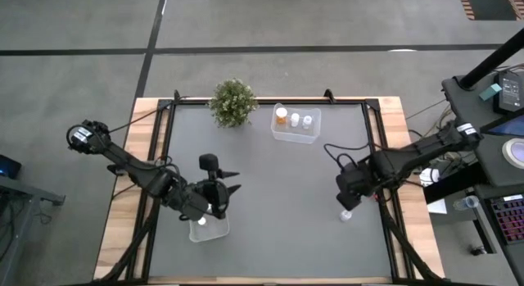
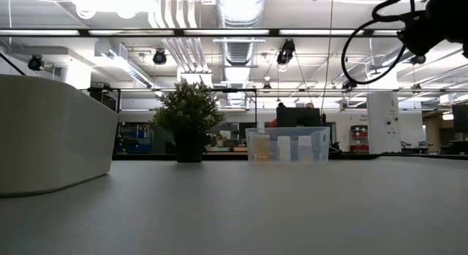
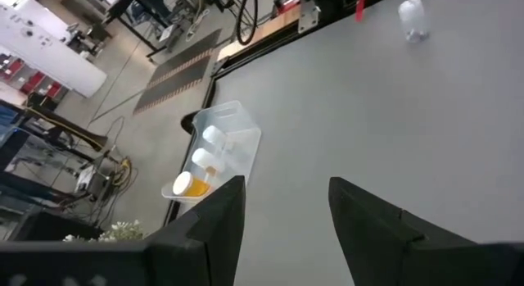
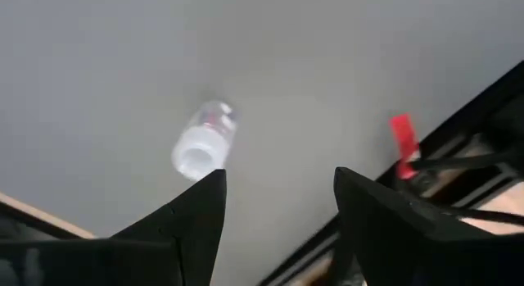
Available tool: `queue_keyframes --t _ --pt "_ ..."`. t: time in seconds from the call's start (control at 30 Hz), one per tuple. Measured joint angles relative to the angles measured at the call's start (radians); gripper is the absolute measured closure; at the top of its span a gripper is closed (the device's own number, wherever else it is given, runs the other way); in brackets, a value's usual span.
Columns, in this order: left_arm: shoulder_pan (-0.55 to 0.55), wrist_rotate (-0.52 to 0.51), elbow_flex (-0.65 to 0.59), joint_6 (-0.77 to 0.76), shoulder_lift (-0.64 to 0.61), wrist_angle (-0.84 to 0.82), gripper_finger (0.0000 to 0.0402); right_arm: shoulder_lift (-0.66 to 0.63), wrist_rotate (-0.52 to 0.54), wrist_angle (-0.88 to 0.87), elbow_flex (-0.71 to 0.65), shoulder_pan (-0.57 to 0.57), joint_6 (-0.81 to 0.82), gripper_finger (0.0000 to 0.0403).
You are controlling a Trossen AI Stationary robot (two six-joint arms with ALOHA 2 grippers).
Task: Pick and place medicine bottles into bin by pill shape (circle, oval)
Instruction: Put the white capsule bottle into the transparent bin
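On the left of the counter point(image 1: 270, 196) the left gripper point(image 3: 282, 208) hangs above the near bin point(image 1: 210, 229), which shows a white bottle inside; its fingers stand apart with nothing between them, so it needs only to wait there. Farther along, by the plant point(image 1: 232, 102) at the far edge, the second clear bin point(image 1: 295, 124) holds three bottles, one of them orange, the other two white. On the right, the right gripper point(image 4: 278, 212) hovers over the last loose bottle point(image 4: 204, 140), a clear one with a white cap standing upright on the counter near the right edge; its fingers are parted and empty, and the bottle sits just off toward one finger rather than between them. To do this pick well, I would shift the gripper sideways until the bottle stands centred in the gap so the fingers close across the round body, then come down low enough to clasp the middle, since a standing bottle will likely tip if nudged. The pill shape cannot be read from here.
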Motion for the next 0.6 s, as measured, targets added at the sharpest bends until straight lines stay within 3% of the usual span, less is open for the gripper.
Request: queue_keyframes --t 0.33,0.6 --pt "0.005 0.000 0.000 -0.001 0.000 -0.008 0.0240 0.100 0.011 0.198 0.000 0.170 0.228 0.0184" --pt "0.015 0.000 0.000 0.001 0.000 -0.008 0.0240 0.203 0.011 0.240 -0.001 0.192 0.217 0.0184"
